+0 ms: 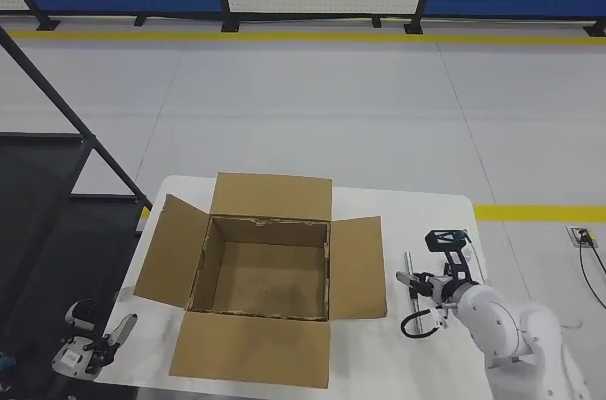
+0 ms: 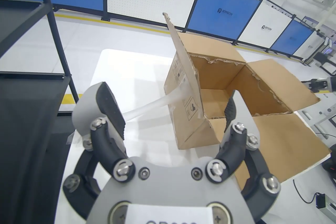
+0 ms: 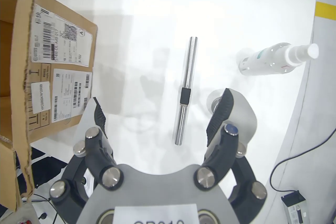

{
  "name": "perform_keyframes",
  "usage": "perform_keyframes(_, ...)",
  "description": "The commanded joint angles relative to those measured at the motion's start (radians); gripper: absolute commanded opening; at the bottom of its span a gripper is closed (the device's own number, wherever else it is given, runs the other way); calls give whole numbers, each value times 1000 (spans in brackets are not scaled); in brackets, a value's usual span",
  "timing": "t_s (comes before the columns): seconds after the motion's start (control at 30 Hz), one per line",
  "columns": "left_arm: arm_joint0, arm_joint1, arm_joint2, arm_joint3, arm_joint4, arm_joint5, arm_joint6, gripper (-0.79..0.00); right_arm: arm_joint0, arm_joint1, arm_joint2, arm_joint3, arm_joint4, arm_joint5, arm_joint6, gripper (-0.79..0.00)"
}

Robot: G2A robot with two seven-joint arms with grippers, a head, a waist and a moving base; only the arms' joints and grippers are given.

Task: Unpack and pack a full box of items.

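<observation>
An open, empty cardboard box (image 1: 263, 275) stands in the middle of the white table (image 1: 423, 215), all flaps folded outward. A loose strip of clear tape (image 2: 149, 107) hangs off its corner. A metal rod (image 3: 187, 89) with a black band lies on the table beside the box. A white spray bottle (image 3: 273, 59) lies further toward the table's edge. My right gripper (image 3: 160, 114) hovers open just short of the rod, holding nothing. My left gripper (image 2: 170, 109) is open and empty off the table's near left corner (image 1: 103, 322), facing the box.
A black metal rack (image 1: 43, 200) stands left of the table, close to my left gripper. Cables and a small black adapter (image 3: 294, 205) lie on the floor beyond the table's right edge. Bare table surface lies behind the box and around the rod.
</observation>
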Motion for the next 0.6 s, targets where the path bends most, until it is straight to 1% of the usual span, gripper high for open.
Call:
perform_keyframes(0.0,4,0,-2,-9,-13,-2,-7,0,21,-1,-18,28,-6,2,13,-234)
perform_keyframes(0.1,10,-1,-2,-20,-20,-2,-12,0,55,-2,-46,79,-12,6,33,-277)
perform_keyframes(0.2,12,-2,-2,-25,-20,-2,-13,0,84,-4,-62,129,12,-5,44,-382)
perform_keyframes(0.23,12,-2,-2,-26,-21,-1,-12,0,93,-3,-56,152,22,-4,42,-400)
perform_keyframes(0.4,11,-3,-2,-33,-25,-7,-16,0,128,-1,-56,249,44,-25,54,-409)
perform_keyframes(0.47,11,-2,3,-31,-49,-34,-32,0,137,-1,-68,273,32,-26,59,-413)
perform_keyframes(0.57,5,0,-6,-31,-66,-48,-49,0,150,-1,-82,306,19,-20,56,-419)
